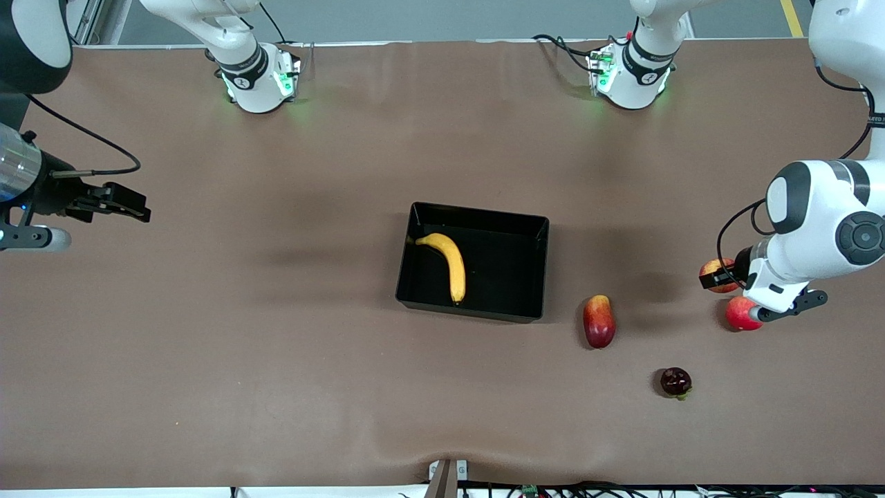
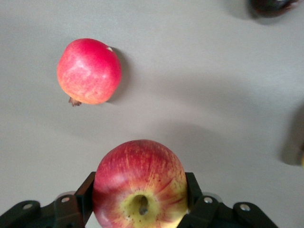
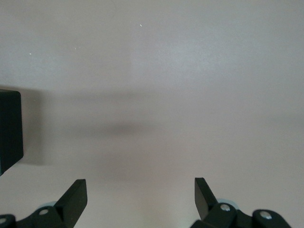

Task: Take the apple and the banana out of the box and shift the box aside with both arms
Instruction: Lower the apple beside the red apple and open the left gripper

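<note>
The apple (image 2: 137,175) sits between the fingers of the left tool (image 2: 140,183), gripped across its widest part with the stem hollow facing the wrist camera. It is firm, smooth-skinned and probably light, so a moderate squeeze across the middle should hold it, while a harder one could bruise it and a grip nearer the top could let it roll out. In the front view it shows at the middle height of the frame, at the left arm's end of the worktop (image 1: 276,346), well apart from the box (image 1: 477,213). It is held clear of the worktop. The pomegranate (image 2: 89,71) lies just beside it, apart from it

The banana (image 1: 449,263) lies in the box at the centre of the frame, along the wall toward the right arm's end. It is soft and curved, so the thick middle looks like the best place to pinch it, gently and across its width. The box is glossy, stiff and likely slippery, and its low walls at the two short ends seem the natural holds for two arms

Lower in the frame lie the mango (image 1: 599,321) and a dark round fruit (image 1: 675,382). The right tool (image 3: 140,190) waits with fingers spread wide and empty, over bare worktop at the right arm's end
</note>
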Available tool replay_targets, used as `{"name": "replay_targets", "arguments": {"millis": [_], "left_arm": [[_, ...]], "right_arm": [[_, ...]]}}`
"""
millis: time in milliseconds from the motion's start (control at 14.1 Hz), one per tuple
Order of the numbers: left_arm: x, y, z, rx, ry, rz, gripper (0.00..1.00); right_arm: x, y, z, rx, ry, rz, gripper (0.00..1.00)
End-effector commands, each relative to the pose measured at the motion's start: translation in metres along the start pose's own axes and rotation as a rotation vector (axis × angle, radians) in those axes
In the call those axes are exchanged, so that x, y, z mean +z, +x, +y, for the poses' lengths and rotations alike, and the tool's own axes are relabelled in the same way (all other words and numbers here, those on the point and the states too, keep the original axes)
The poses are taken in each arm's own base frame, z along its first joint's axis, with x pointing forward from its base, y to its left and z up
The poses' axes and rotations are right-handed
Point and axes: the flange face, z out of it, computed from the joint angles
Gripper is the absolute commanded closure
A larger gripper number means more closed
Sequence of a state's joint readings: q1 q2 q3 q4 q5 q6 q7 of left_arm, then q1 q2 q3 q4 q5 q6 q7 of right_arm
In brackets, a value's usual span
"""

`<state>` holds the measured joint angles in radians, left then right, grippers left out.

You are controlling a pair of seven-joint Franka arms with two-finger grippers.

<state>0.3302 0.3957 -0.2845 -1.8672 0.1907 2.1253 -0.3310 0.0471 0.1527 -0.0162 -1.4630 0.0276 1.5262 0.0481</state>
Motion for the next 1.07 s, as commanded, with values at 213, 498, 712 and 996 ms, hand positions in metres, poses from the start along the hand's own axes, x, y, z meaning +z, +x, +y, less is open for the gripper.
{"name": "replay_targets", "arguments": {"millis": [213, 498, 712, 996], "left_arm": [[0.046, 0.016, -0.026, 0.060, -0.042, 0.002, 1.00], [0.080, 0.039, -0.015, 0.061, -0.074, -0.006, 1.00], [0.097, 0.037, -0.008, 0.062, -0.079, -0.024, 0.91], [0.091, 0.031, 0.004, 0.087, -0.070, -0.037, 0.00]], "right_arm": [[0.020, 0.014, -0.022, -0.027, 0.004, 0.001, 0.00], [0.027, 0.020, -0.022, -0.025, 0.003, -0.002, 0.00], [0.025, 0.018, -0.016, -0.016, 0.004, 0.000, 0.00], [0.024, 0.018, -0.005, -0.002, 0.005, -0.004, 0.00]]}}
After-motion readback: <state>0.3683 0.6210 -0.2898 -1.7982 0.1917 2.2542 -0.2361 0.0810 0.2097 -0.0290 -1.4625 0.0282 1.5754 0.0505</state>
